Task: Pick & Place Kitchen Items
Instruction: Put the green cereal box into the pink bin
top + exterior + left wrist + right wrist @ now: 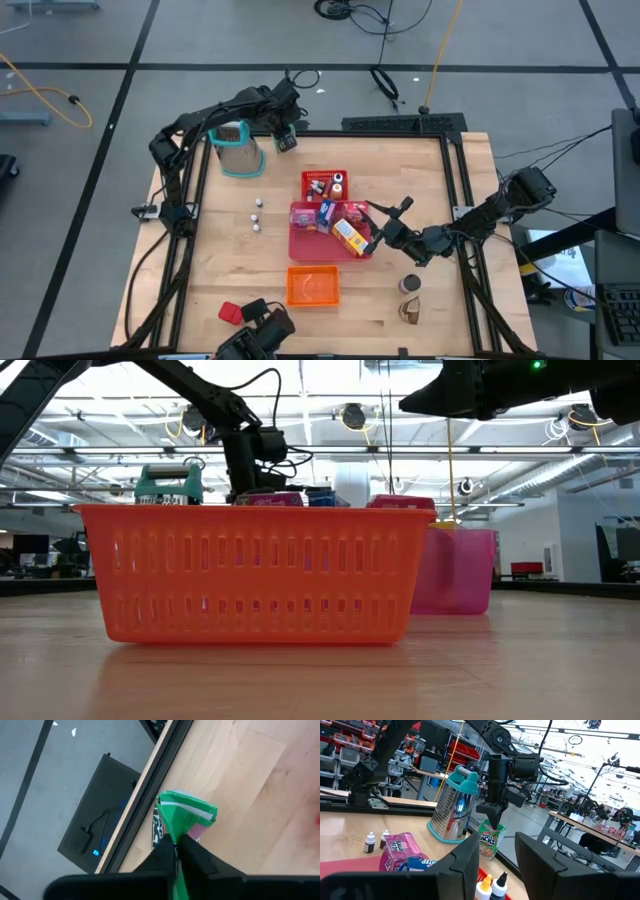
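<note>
Kitchen items lay scattered over the table [230,270] in the high view, several boxes already in the red tray [300,243] at its middle, an orange basket [313,286] nearer the front; the left gripper [286,136] stood at the far edge beside the metal grater [238,148], clamped on a green food box [287,142], while the right gripper [385,222] hovered over the tray's right end, above a yellow box [349,236]. From table height the basket filled the foreground and the left arm rose behind it; the box itself was hidden. The left wrist view showed the fingers [197,857] pinched tight on the top fold of the green box [186,817], which sat just inside the table's black edge rail [145,795]; the grip looked narrow, so a straight, slow lift would be wise, lest the box swing or slip. The right wrist view showed that gripper's fingers [547,857] spread apart with nothing between them, and, farther off, the green box [491,845] upright beside the grater [454,807]; carrying it clear of the grater before turning toward the tray seemed the safest course.
</note>
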